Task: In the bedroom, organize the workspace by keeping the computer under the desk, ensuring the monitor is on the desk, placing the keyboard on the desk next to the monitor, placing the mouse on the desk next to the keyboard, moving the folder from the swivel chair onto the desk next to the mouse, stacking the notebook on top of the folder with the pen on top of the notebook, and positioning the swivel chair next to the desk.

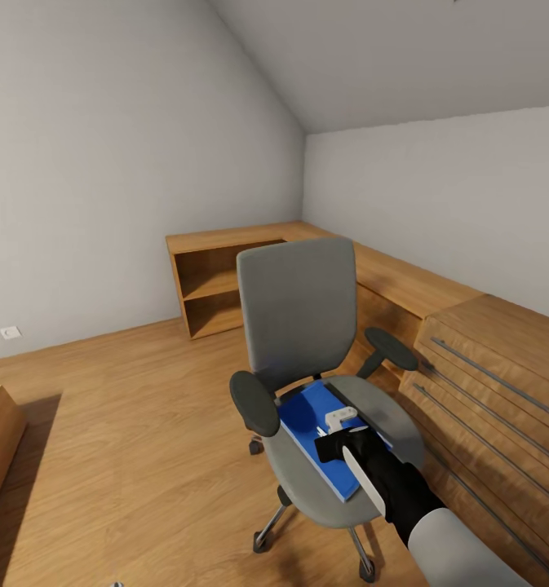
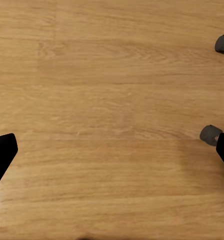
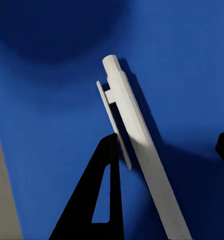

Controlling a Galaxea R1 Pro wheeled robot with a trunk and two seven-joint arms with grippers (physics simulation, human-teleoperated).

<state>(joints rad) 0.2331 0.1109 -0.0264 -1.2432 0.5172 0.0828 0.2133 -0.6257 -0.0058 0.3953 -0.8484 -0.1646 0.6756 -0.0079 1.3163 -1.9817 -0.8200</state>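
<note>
Swivel chair (image 1: 307, 350) stands on the wooden floor (image 1: 127, 440) in the corner of the room, its seat carrying a blue flat item (image 1: 323, 432), apparently the folder or the notebook; I cannot tell which. It lies flat across the seat between the two armrests, so a reach has to come from above and in front. Behind and to the right runs the wooden worktop (image 1: 405, 281), with an open shelf unit (image 1: 213, 293) at its far end and a drawer cabinet (image 1: 486, 367) close to the chair's right side, which crowds that flank.

The right gripper (image 1: 347, 440) hangs low over the blue item. Its fingers are spread; in the right wrist view one dark finger (image 3: 99, 195) touches the white pen (image 3: 137, 150), the other stands off to the side, so the pen looks bracketed, not yet pinched. The pen lies on the blue cover.

The left gripper (image 2: 112, 155) is spread wide over bare floor, beside two chair castors (image 2: 211, 135).
</note>
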